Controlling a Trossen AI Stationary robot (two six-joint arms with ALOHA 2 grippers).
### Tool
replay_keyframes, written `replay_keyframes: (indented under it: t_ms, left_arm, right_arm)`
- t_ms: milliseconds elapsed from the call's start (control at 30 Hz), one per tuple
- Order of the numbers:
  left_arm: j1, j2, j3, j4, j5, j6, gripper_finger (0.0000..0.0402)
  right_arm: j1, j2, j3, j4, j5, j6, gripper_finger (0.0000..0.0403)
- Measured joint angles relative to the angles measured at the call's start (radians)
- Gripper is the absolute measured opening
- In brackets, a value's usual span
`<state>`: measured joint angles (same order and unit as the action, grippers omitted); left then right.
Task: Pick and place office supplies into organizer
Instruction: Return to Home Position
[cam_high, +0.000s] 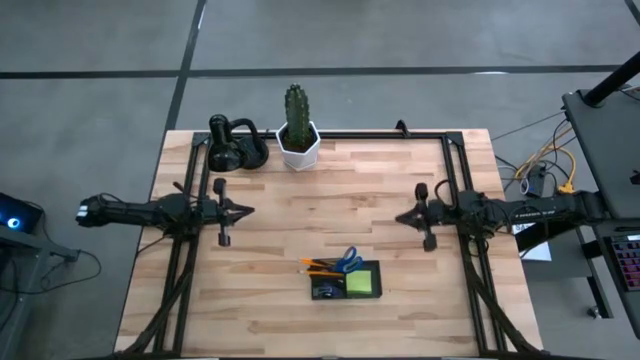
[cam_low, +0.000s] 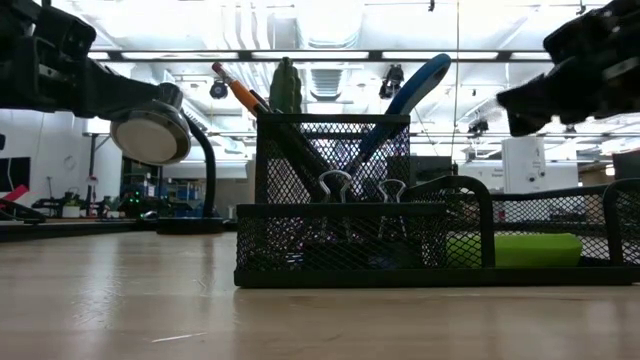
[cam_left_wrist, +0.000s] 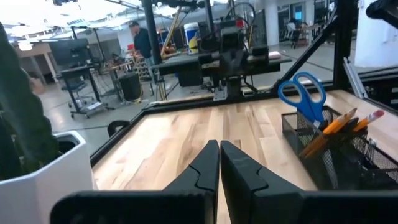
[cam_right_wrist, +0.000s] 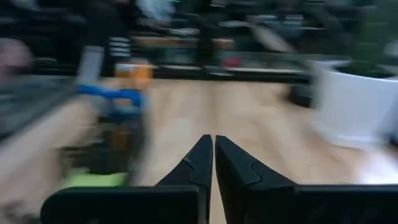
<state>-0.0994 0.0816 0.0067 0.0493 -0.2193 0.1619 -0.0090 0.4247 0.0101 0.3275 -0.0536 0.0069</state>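
Note:
A black mesh organizer (cam_high: 346, 281) stands on the wooden table near its front edge. In its cup stand orange pencils (cam_left_wrist: 336, 127), blue-handled scissors (cam_left_wrist: 305, 96) and a dark pen; the scissors' handles lean on the cup's rim. A lime-green sticky-note pad (cam_high: 362, 283) lies in its low tray, and clips (cam_low: 362, 187) sit behind the front wall. My left gripper (cam_high: 249, 211) hovers shut at the table's left side, pointing level toward the right. My right gripper (cam_high: 400, 217) hovers shut at the right side, pointing level toward the left. Both are clear of the organizer.
A white hexagonal pot with a cactus (cam_high: 298, 140) stands at the far edge, with a black rounded desk lamp (cam_high: 232, 146) to its left. Black frame rails (cam_high: 195, 250) run along the table's left, right and far sides. Bare wood lies between the two grippers.

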Motion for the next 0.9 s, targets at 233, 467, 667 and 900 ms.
replay_keyframes:
  t_ms: [233, 467, 667, 900]
  left_arm:
    - [0.0, 0.046, 0.0, -0.002, 0.0, -0.002, 0.0]
    - [0.0, 0.052, -0.001, -0.002, 0.001, -0.04, 0.0]
    - [0.0, 0.019, -0.001, -0.005, 0.018, -0.079, 0.0]
    - [0.0, -0.044, -0.002, -0.012, 0.05, -0.077, 0.0]
  right_arm:
    - [0.0, -0.109, 0.0, -0.035, -0.038, -0.004, 0.0008]
    - [0.0, -0.28, 0.0, -0.207, 0.005, -0.007, 0.0008]
    - [-0.001, -0.424, 0.0, -0.323, 0.053, 0.017, 0.0008]
    - [0.0, -0.392, 0.0, -0.326, 0.053, 0.003, 0.0008]
